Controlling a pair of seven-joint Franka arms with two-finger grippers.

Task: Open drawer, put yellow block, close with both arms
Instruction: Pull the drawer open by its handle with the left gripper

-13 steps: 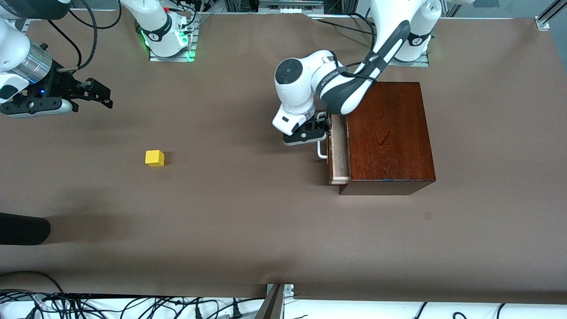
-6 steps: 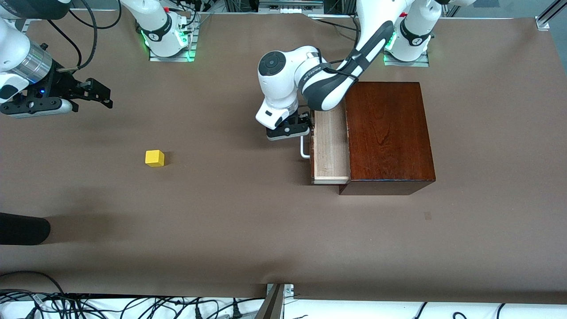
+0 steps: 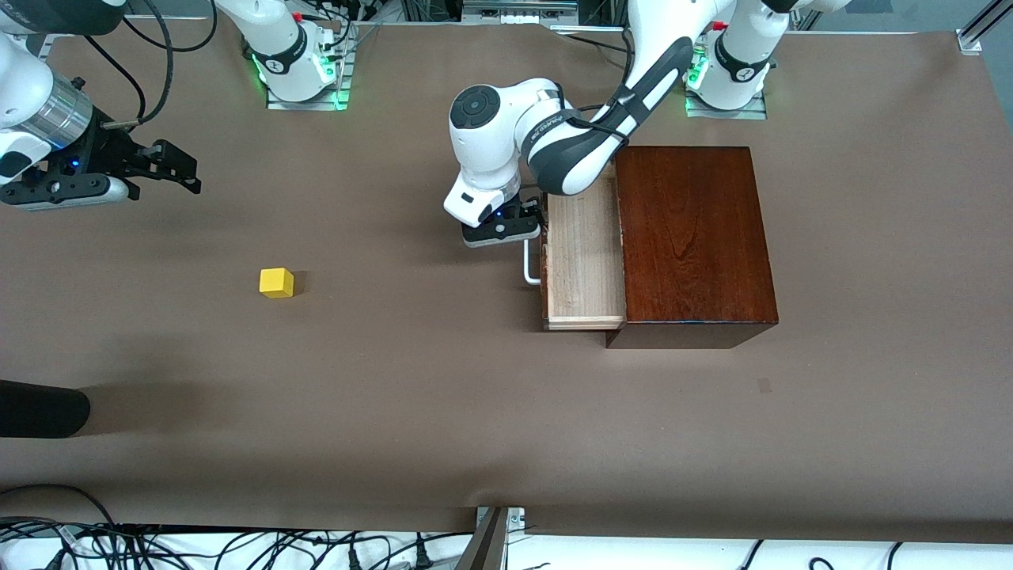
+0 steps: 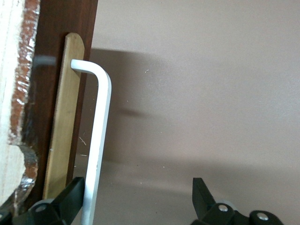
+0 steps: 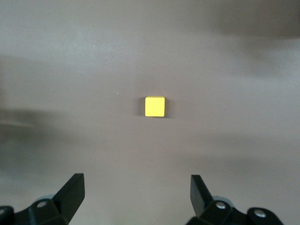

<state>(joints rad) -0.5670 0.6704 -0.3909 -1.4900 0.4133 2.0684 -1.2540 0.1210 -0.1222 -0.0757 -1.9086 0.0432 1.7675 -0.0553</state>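
The drawer (image 3: 583,265) stands pulled out of the mahogany box (image 3: 692,237) toward the right arm's end, its pale tray empty. My left gripper (image 3: 513,229) is low at the white handle (image 3: 531,271). In the left wrist view the gripper (image 4: 138,201) is open, with the handle bar (image 4: 101,131) inside the gap against one finger, beside the dark drawer front (image 4: 70,47). The yellow block (image 3: 276,283) lies on the table toward the right arm's end. My right gripper (image 3: 190,176) hangs open and empty in the air. In the right wrist view the gripper (image 5: 137,194) faces the block (image 5: 154,107).
A black object (image 3: 39,408) juts in at the right arm's end, nearer to the front camera than the block. Cables (image 3: 237,546) lie along the table's near edge. The arm base plates (image 3: 305,95) stand at the farthest edge.
My left gripper has moved toward the right arm's end with the handle, and the drawer has slid farther out of the box. The right arm and the block have not moved.
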